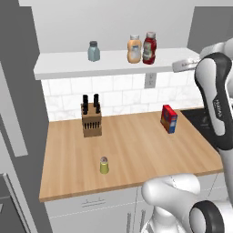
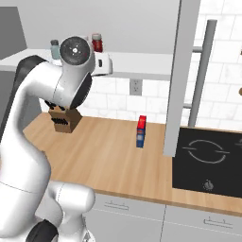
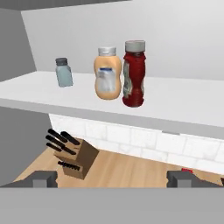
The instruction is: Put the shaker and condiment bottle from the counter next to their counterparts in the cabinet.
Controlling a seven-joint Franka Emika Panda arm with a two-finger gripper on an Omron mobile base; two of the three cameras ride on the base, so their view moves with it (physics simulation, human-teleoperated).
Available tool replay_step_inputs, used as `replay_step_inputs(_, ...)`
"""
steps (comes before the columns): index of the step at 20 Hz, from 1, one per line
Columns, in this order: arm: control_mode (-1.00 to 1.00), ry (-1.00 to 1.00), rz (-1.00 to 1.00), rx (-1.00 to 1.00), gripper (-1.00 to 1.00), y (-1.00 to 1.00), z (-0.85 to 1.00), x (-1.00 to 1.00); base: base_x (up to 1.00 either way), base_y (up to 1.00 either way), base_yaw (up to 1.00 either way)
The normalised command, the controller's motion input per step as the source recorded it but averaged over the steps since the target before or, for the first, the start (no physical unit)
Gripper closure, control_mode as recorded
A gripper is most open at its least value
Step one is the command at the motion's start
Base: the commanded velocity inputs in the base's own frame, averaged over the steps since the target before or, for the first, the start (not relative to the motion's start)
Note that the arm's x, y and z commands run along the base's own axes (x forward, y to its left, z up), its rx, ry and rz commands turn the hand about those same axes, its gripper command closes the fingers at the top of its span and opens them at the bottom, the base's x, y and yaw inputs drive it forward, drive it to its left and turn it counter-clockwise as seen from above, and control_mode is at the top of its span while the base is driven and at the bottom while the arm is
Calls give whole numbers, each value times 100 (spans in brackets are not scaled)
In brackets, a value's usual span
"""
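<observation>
- white shelf board (image 1: pixel 68 68) of the cabinet runs across the wall above a tiled backsplash, with the butcher-block counter (image 1: pixel 136 150) below it.
- condiment bottle (image 1: pixel 149 48), red with a pale cap, stands upright on the shelf just beside the pale orange bottle (image 1: pixel 134 49); in the hand view the red one sits at 3 o'clock of the orange one, very close, contact cannot be confirmed.
- blue-grey shaker (image 1: pixel 93 51) stands on the same shelf, well apart from the two bottles, at their 9 o'clock.
- yellow-green shaker (image 1: pixel 104 165) stands upright on the counter near its front edge, at 5 o'clock from the knife block (image 1: pixel 91 119).
- red and blue box (image 1: pixel 169 118) stands on the counter toward the right end, near the dark cooktop (image 2: pixel 208 158).
- gripper (image 3: pixel 113 178) is level with the shelf edge, to the right of the bottles and clear of them; its jaws stand wide apart with nothing between them.
</observation>
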Motion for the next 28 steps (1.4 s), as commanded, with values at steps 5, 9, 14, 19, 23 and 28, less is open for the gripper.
replay_step_inputs(5,-100,0,2,0,-100,1,-4,-54,0,0,0)
replay_step_inputs(9,-100,0,8,0,-100,7,-26,-44,0,0,0)
replay_step_inputs(14,-100,0,11,-5,-100,28,-51,-29,0,0,0)
replay_step_inputs(19,-100,0,11,-5,-100,34,-49,-25,0,0,0)
replay_step_inputs(23,-100,1,18,-5,-100,13,-63,-48,0,0,0)
replay_step_inputs(28,-100,4,24,-8,-100,18,-65,-39,0,0,0)
